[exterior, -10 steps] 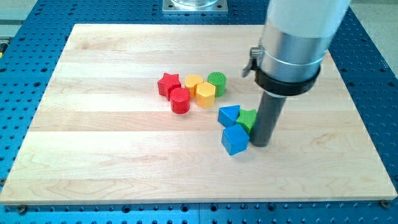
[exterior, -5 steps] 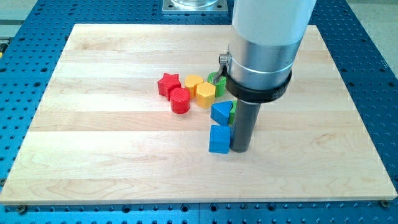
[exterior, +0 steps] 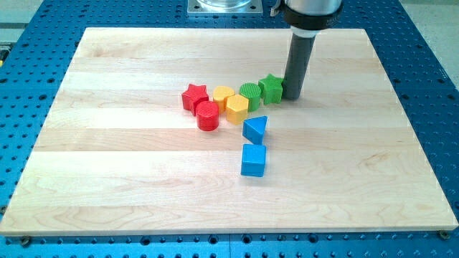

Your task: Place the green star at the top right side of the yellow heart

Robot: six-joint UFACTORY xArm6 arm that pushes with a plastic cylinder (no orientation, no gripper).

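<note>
The green star (exterior: 271, 87) lies on the wooden board, touching the right side of a green cylinder (exterior: 249, 94). The yellow heart (exterior: 223, 94) sits left of that cylinder, in a tight cluster with a yellow hexagon (exterior: 237, 108). The star is to the right and slightly above the heart, with the green cylinder between them. My tip (exterior: 293, 97) stands right against the star's right side.
A red star (exterior: 194, 97) and a red cylinder (exterior: 208, 115) sit left of the heart. A blue triangle (exterior: 255, 129) and a blue cube (exterior: 253, 160) lie below the cluster. The wooden board (exterior: 107, 179) ends at the view's right near x 600.
My tip moved up toward the view's top and stayed low over the board. The green star was pushed up from beside the blue blocks to the green cylinder's right side.
</note>
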